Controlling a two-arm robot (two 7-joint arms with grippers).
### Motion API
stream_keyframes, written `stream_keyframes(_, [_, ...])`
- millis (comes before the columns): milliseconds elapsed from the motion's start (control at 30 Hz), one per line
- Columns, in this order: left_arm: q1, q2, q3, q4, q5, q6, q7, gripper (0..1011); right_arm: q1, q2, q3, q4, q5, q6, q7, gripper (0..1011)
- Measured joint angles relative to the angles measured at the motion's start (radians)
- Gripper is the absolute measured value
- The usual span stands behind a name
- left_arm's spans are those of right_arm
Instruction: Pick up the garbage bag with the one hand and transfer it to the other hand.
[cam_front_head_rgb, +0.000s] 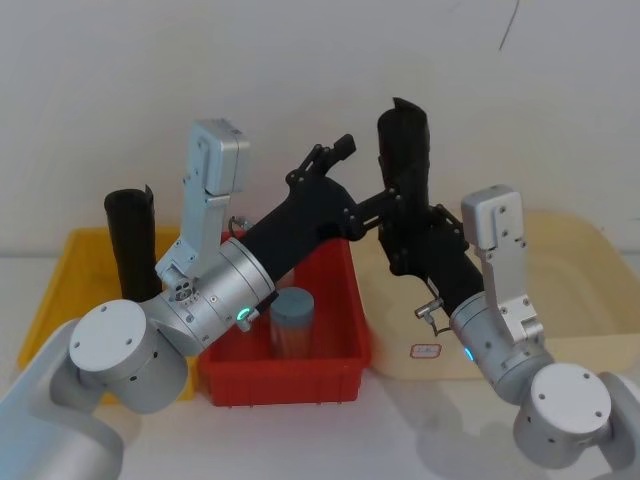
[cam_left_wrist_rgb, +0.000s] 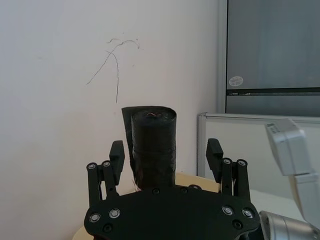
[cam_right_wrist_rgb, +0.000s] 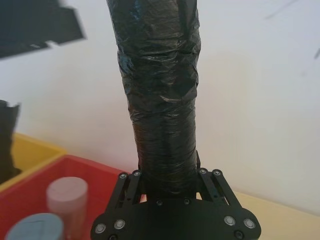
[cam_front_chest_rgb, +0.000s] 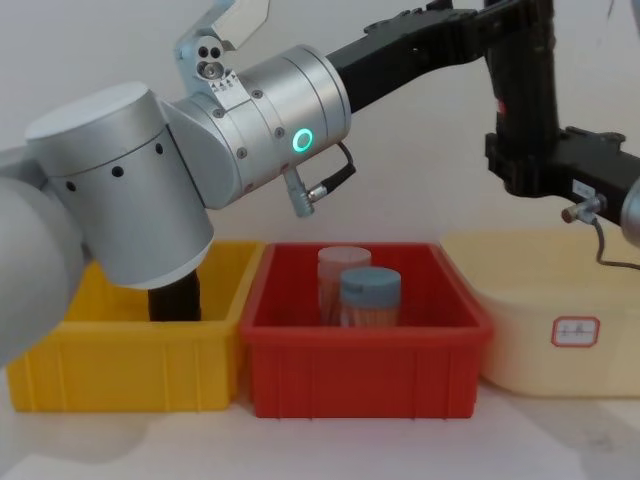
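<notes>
Garbage bag (cam_front_head_rgb: 404, 140) sits near upright at upper centre of the head view, clamped low by the right gripper (cam_right_wrist_rgb: 170, 173), with the left gripper (cam_left_wrist_rgb: 165, 149) spread apart either side of its top, where a brushing finger could lever it loose.

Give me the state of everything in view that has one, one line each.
garbage bag: held up above the bins, roughly upright, gripped at its lower end.
right gripper: shut on the garbage bag.
left gripper: open, fingers either side of the bag's upper part, not touching.
second black roll: standing in the yellow bin.
jars: two, upright and capped, in the red bin.
</notes>
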Motion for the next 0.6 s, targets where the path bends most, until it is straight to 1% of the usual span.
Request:
stream_keyframes(300, [0.000,0.000,0.000,0.000,0.000,0.000,0.000,1002,0.026,0.001,0.033,0.052,-0.010,0.005,-0.022,448])
stream_keyframes(400, [0.000,0.000,0.000,0.000,0.000,0.000,0.000,1002,0.034,0.004,0.049,0.071,-0.012,0.008,-0.029,447])
stream_keyframes(600, [0.000,0.000,0.000,0.000,0.000,0.000,0.000,1002,0.040,0.011,0.071,0.086,-0.013,0.012,-0.034,447])
